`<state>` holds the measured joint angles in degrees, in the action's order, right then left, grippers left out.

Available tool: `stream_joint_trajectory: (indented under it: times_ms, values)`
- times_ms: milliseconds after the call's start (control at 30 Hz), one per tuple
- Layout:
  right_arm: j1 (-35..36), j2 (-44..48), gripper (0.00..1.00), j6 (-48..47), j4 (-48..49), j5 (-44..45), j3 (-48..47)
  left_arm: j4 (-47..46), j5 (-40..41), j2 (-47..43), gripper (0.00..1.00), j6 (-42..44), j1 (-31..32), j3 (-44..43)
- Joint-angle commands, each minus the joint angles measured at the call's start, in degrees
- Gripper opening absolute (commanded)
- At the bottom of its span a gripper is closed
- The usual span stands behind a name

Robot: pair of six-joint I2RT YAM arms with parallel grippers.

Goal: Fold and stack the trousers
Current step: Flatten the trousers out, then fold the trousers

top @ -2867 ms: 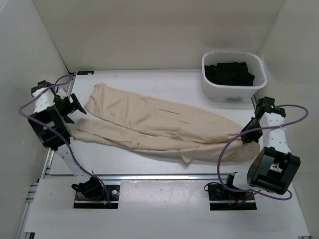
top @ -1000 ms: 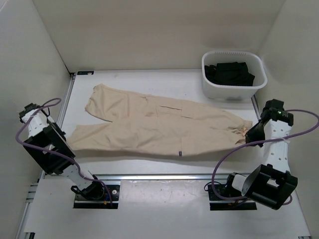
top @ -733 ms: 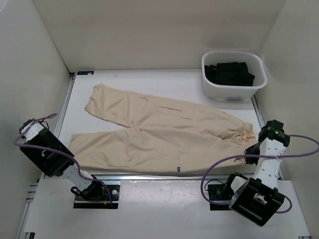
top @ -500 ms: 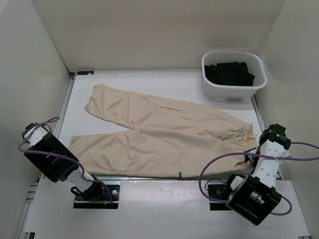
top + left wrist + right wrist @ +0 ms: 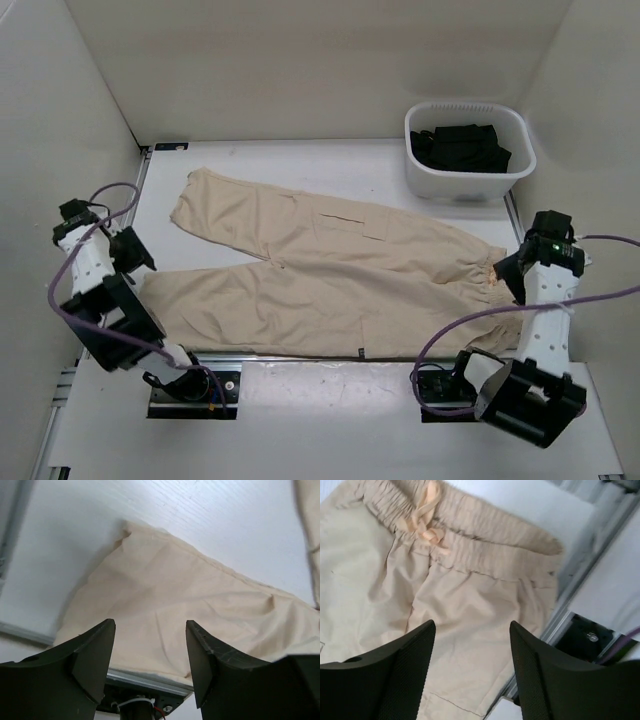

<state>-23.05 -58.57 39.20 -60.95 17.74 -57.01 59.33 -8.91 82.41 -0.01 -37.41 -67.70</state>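
Note:
The beige trousers [image 5: 330, 270] lie spread flat on the white table, waist to the right and both legs running left. Their near edge lies along the front rail. My left gripper [image 5: 137, 252] hovers open just off the near leg's hem; in the left wrist view its fingers [image 5: 95, 655] stand apart above that hem [image 5: 165, 600], holding nothing. My right gripper [image 5: 508, 272] is open over the waist. The right wrist view has the elastic waistband and drawstring bow [image 5: 427, 522] beyond the empty gripper [image 5: 472, 667], with the cloth [image 5: 460, 595] below.
A white basket [image 5: 465, 186] holding dark clothes [image 5: 462, 145] stands at the back right corner. The metal front rail [image 5: 300, 356] runs along the table's near edge. White walls enclose the left, back and right sides.
Both grippers dragged the trousers toward the near edge, then opened and let go. Both have since drawn away toward the far side, and the trousers now lie flatter.

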Motion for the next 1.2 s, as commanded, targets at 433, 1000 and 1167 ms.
stream_joint_trajectory:
  times_ms: [433, 1000, 1167]
  values:
    - [4.3, -16.3, 0.64, 4.5, 7.6, 0.7, 2.3, -6.4, -1.2, 11.0, 0.74, 0.0, 5.3, -10.1]
    - [6.0, -49.4, 0.81, 10.0, 12.1, -5.7, -27.5, -9.8, 2.5, 46.2, 0.88, 0.0, 22.5, -40.2]
    - [7.0, -53.2, 0.79, 12.7, 15.1, -5.2, -24.0, -16.1, 17.3, 46.4, 0.87, 0.0, 23.6, -29.3]
